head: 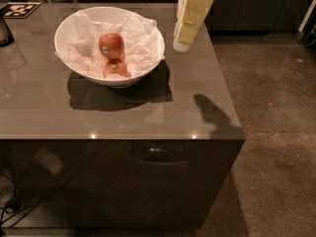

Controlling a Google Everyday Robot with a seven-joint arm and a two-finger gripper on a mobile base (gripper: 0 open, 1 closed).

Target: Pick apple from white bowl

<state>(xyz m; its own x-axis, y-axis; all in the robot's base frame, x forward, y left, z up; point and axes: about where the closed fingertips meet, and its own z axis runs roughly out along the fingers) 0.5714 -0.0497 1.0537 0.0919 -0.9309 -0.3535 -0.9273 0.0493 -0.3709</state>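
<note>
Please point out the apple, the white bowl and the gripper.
apple (111,44): camera view, its red front.
white bowl (139,76): camera view, front outer wall.
gripper (181,44): camera view, its lower tip, right of the bowl.

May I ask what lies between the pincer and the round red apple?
In the camera view, crumpled white paper and the rim of the glossy white bowl; the pincer hangs outside it.

Glossy grey-brown rectangular desk (123,112), dark front panel (123,181) below. Speckled brown concrete floor (276,132) off its right edge. Dark cabinets (247,4) beyond the far edge. Gripper (181,44): above the far-right corner.
</note>
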